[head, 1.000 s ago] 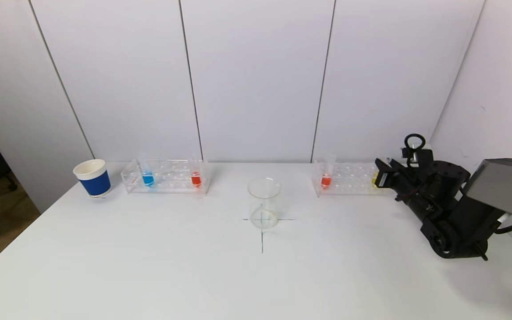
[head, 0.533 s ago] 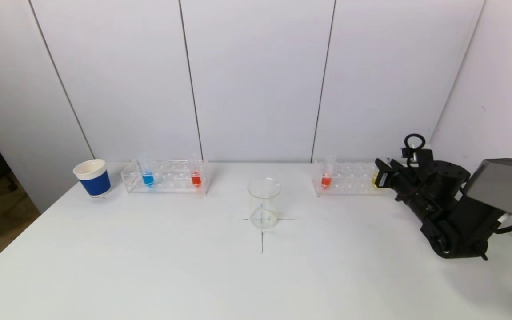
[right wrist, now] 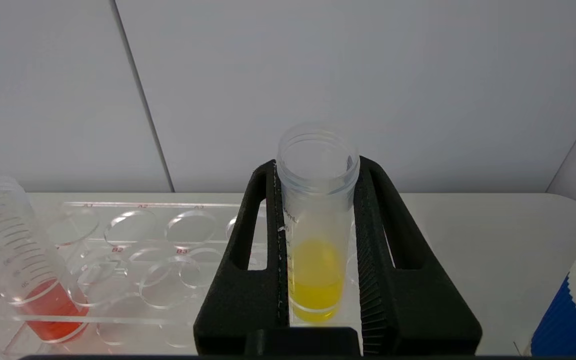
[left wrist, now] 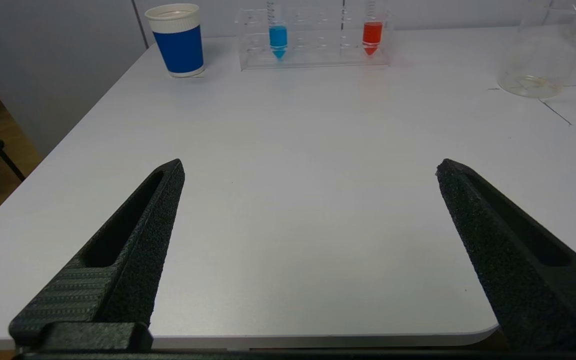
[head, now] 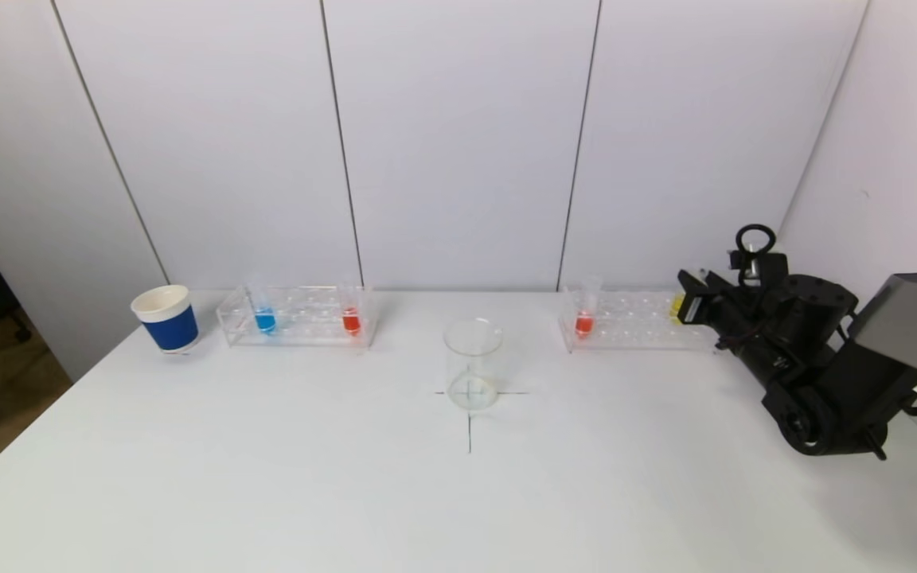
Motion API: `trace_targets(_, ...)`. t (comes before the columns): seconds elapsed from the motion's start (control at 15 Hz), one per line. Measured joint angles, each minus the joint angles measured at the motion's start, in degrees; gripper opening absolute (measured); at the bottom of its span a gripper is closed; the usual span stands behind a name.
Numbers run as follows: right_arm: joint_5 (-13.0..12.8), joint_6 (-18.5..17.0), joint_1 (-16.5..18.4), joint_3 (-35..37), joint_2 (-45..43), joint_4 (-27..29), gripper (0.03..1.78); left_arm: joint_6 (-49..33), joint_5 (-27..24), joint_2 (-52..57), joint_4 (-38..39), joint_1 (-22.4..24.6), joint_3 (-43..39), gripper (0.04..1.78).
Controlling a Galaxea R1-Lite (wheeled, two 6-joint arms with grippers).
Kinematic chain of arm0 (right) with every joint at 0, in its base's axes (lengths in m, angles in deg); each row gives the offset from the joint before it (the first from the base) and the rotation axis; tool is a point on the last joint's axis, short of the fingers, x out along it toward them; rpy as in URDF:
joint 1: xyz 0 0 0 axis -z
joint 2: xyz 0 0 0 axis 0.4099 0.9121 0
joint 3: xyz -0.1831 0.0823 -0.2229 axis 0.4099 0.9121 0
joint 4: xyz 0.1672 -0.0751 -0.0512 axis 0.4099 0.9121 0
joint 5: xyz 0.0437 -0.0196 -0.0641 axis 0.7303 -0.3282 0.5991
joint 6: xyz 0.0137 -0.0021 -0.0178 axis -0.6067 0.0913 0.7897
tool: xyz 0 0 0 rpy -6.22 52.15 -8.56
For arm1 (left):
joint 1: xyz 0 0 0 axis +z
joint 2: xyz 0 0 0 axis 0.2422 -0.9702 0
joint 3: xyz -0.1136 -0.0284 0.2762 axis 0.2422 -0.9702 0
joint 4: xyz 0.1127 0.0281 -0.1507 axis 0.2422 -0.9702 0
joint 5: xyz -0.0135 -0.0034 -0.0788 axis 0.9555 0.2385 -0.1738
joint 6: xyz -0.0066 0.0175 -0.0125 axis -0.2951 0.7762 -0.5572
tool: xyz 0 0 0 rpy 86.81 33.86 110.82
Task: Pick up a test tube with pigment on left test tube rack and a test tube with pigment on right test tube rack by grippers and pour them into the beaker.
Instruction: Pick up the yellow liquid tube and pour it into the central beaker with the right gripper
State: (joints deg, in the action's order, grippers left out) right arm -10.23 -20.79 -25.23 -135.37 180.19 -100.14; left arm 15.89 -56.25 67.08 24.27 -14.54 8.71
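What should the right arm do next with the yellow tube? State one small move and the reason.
Probably keep lifting straight up. The right gripper is shut on the yellow tube, whose tip looks still low among the right rack holes; it likely must clear the rack before swinging toward the beaker.

A blue paper cup [head: 165,318] stands on the white table [head: 267,477], before grey wall panels [head: 458,143].

Standing upright between right-gripper fingers [right wrist: 378,260] above the right rack [head: 634,322]: yellow-pigment tube [right wrist: 316,235]. Sitting empty at table centre: beaker [head: 472,362].
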Motion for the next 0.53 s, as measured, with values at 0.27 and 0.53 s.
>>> trace_targets(0.27,0.0,0.4,0.0,-0.2,-4.0,4.0,0.45,0.0,0.0,0.0,0.0,0.0,0.0,1.76)
trace_targets(0.53,0.0,1.0,0.0,-0.5,-8.7,8.2,0.45,0.0,0.0,0.0,0.0,0.0,0.0,1.76)
